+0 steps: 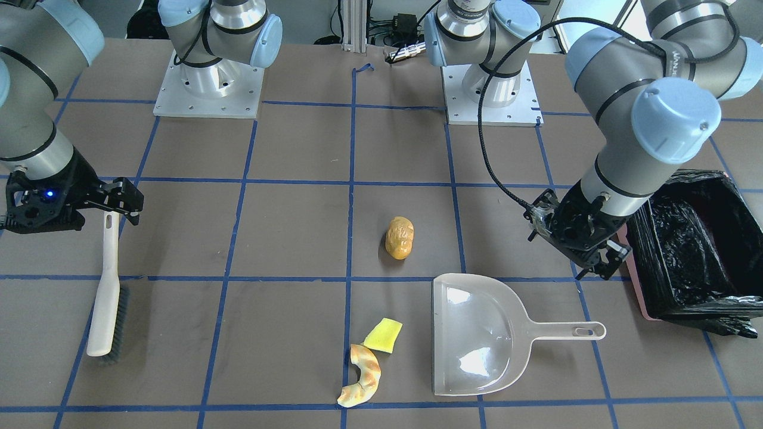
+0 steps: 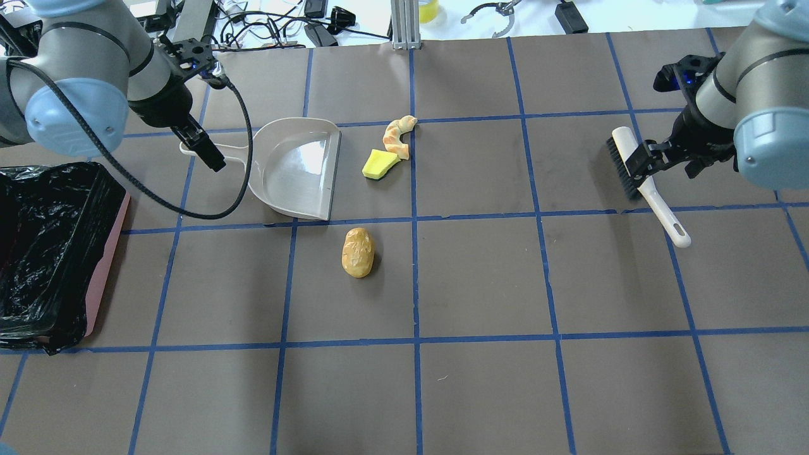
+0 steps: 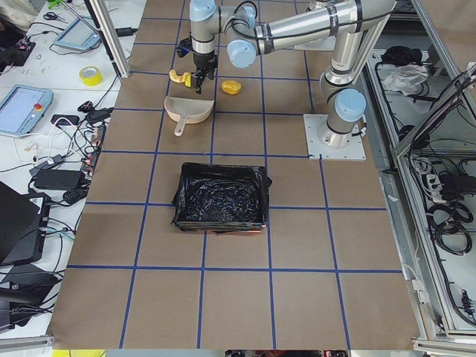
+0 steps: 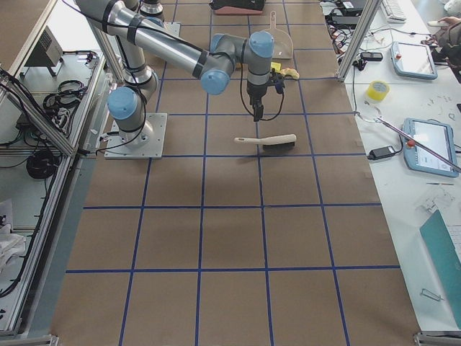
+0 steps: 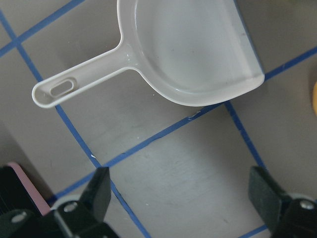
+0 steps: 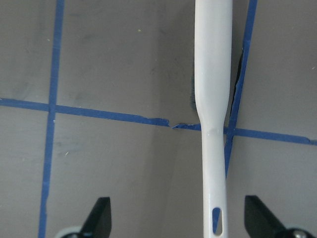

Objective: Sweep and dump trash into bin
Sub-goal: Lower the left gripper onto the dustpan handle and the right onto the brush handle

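Lying unswept near the dustpan's [image 2: 297, 167] open mouth were the bun [image 2: 358, 252], wedge [image 2: 380, 164] and croissant [image 2: 398, 134]; the bin [image 2: 106, 259] stood well apart. The left gripper [image 5: 181, 198] hung spread above the dustpan handle, and the right gripper [image 6: 181, 218] hung spread over the brush [image 2: 660, 212], neither clamped on anything. Grasping both tools seemed the next need.

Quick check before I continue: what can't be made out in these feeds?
Bin contents: the black bag is too dark and crinkled in the left-side view, and the frame edge cuts it off in the front and overhead views.
Dustpan handle: partly crossed by the left gripper overhead.
Brush bristles: mostly under its handle in the right wrist view.
Bun: only a sliver at the left wrist view's edge.
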Action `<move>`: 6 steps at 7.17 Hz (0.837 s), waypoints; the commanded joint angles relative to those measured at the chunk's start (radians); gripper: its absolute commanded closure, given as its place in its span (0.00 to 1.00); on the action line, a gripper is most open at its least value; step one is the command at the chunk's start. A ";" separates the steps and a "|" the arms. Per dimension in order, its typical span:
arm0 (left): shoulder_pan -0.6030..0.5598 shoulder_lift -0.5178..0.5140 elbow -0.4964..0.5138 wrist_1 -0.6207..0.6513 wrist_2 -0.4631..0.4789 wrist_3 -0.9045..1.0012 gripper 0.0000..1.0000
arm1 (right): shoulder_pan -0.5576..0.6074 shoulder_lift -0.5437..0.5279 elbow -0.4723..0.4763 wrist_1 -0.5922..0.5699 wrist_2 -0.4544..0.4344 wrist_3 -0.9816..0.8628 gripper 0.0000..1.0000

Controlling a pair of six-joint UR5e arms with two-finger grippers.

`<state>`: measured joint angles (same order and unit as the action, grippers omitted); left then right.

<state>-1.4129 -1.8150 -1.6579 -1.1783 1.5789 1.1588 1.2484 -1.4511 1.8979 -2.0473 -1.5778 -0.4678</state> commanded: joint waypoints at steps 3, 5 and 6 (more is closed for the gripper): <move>0.028 -0.179 0.047 0.180 0.029 0.761 0.00 | -0.067 0.077 0.128 -0.189 -0.001 -0.135 0.15; 0.028 -0.233 0.050 0.212 0.049 0.762 0.00 | -0.067 0.081 0.139 -0.208 -0.004 -0.147 0.26; 0.029 -0.237 0.044 0.213 0.052 0.740 0.00 | -0.070 0.093 0.139 -0.208 -0.011 -0.160 0.26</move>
<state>-1.3848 -2.0361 -1.6100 -0.9762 1.6253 1.9111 1.1805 -1.3683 2.0343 -2.2508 -1.5827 -0.6151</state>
